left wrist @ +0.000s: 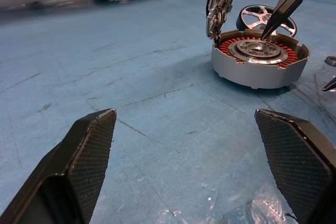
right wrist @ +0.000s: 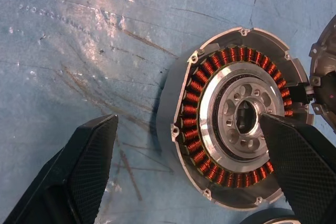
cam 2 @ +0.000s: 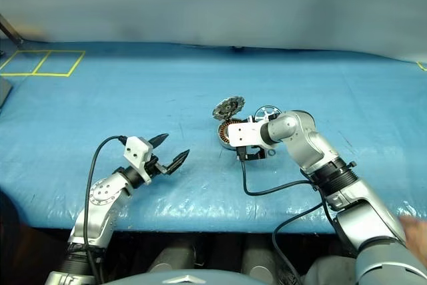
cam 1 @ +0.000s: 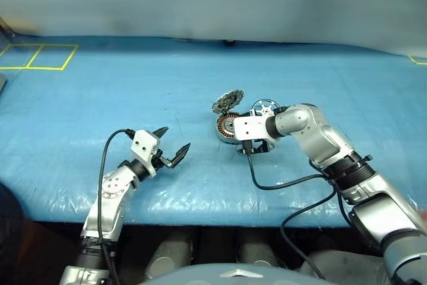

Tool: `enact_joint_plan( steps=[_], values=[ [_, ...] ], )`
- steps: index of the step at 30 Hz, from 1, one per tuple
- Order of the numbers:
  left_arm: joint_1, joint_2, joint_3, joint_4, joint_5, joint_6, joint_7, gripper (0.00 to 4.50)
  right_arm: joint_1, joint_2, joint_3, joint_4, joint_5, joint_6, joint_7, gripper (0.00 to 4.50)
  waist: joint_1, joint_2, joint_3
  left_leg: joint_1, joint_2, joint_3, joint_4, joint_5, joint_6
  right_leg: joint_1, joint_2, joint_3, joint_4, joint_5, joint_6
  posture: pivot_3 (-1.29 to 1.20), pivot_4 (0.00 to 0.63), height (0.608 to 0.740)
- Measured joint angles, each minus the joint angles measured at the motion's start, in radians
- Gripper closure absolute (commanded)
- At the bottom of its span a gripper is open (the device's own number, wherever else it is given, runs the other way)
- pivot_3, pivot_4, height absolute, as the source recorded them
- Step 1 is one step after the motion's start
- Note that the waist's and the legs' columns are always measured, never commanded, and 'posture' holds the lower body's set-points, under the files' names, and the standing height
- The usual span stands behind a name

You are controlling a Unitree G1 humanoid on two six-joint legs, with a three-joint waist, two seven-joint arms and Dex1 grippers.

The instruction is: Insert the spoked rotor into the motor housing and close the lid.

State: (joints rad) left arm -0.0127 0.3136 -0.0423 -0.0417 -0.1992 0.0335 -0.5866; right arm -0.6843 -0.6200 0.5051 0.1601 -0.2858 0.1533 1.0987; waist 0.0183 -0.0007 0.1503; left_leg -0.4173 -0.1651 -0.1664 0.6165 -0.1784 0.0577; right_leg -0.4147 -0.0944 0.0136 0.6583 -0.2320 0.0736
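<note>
The desk (cam 1: 133, 91) is covered in a blue sheet, scuffed and scratched, with a glossy wrinkled film along its near edge and yellow tape squares at the far left corner.

The housing (cam 1: 227, 127) sits near the middle of the desk: a shallow round cup, grey on the outside, with a ring of copper-red windings around a machined silver hub drilled with small holes. The right wrist view shows this from above, with small screw lugs on the rim. The left wrist view shows its low side wall instead.

The lid (cam 1: 228, 101) stands open, hinged at the housing's far-left rim and tilted nearly upright; its dark toothed inner face shows edge-on in the left wrist view.

The rotor (cam 1: 265, 107), a shiny silver ring with pale spokes, lies on the sheet just behind and to the right of the housing. The left wrist view shows it rising behind the cup; the right wrist view catches only a sliver of its rim.

The right claw (cam 1: 252, 149) hangs over the housing's near-right side, pointing down, its cross-hatched black fingers (right wrist: 79, 177) spread wide and gripping nothing; one fingertip lies across the hub in its own wrist view.

The left claw (cam 1: 175, 145) hovers well to the left of the housing, level, its textured fingers (left wrist: 84, 166) wide apart and empty.
</note>
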Motion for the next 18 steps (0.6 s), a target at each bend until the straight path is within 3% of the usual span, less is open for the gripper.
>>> enact_joint_plan(
  steps=[7,13,15,18],
  values=[
    [0.001,0.000,0.001,0.000,0.000,0.000,0.011,0.00,-0.038,0.051,0.010,0.118,-0.015,-0.024,0.022,0.02,-0.005,0.000,0.000,0.001,0.000,0.000,0.000,0.000,0.000,0.001,0.000,0.000,0.001,0.000,0.000,0.00,0.150,0.740],
    [0.002,0.000,0.000,-0.001,0.000,0.000,0.019,0.00,-0.095,0.084,0.017,0.233,-0.030,-0.069,0.022,1.39,-0.004,0.000,0.000,0.003,0.000,0.000,0.001,0.000,-0.001,0.002,0.001,0.000,0.001,0.000,0.000,0.00,0.150,0.740],
    [0.004,0.001,0.001,-0.001,0.000,0.000,0.020,0.00,-0.098,0.087,0.016,0.241,-0.031,-0.081,0.020,2.04,-0.003,0.000,-0.001,0.003,0.000,0.000,0.001,0.000,-0.001,0.003,0.001,0.000,0.001,0.000,0.000,0.00,0.150,0.740],
    [0.005,0.001,0.001,-0.002,0.000,0.000,0.020,0.00,-0.097,0.088,0.010,0.240,-0.030,-0.079,0.017,2.26,-0.003,0.000,-0.001,0.004,0.000,0.000,0.001,0.000,-0.001,0.003,0.001,0.000,0.001,0.001,0.001,0.00,0.150,0.740]
  ],
)
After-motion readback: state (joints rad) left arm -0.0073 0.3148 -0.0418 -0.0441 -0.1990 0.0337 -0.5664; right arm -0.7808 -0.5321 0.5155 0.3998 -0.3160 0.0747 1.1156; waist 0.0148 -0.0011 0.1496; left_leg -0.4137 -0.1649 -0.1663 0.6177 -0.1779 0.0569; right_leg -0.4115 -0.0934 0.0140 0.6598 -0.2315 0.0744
